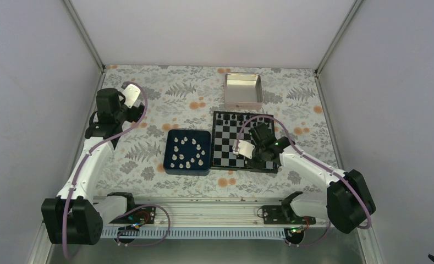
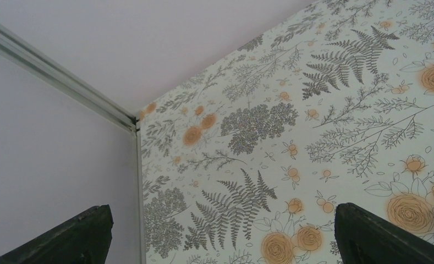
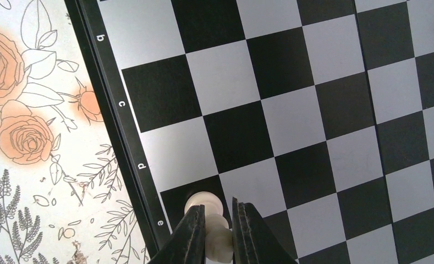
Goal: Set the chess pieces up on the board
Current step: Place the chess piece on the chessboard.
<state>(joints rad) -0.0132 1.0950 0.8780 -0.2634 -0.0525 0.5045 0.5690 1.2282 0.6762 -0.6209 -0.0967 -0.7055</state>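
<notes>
Looking at the top view first, you've got the small black-and-white chequered chessboard with the black rim (image 1: 225, 148) sitting on the floral tablecloth (image 1: 148, 137). Just left of the board is the dark blue square tray (image 1: 168, 148), with a scatter of tiny cream chess pieces (image 1: 182, 142) lying in it. Beyond the board's far edge, a bit apart from it, is the silver metal tin (image 1: 243, 104). A few tiny black pieces (image 1: 235, 117) stand along the board's far rows. Your right gripper (image 1: 258, 159) hangs over the board's near right part. Your left gripper (image 1: 110, 110) is way off to the left of the board, past the tray, up near the side wall.

Left wrist view: the board isn't in this one at all, just tablecloth and the wall corner. You can see the two dark fingertips (image 2: 88, 231) at the bottom corners of the picture, spread wide, nothing between them.

Right wrist view: your fingers (image 3: 190, 236) are pinched tight on one cream chess piece (image 3: 203, 202). It's over a black square in the board's outermost row, right beside the rim letter "e". Can't tell if its base is actually touching the board.
</notes>
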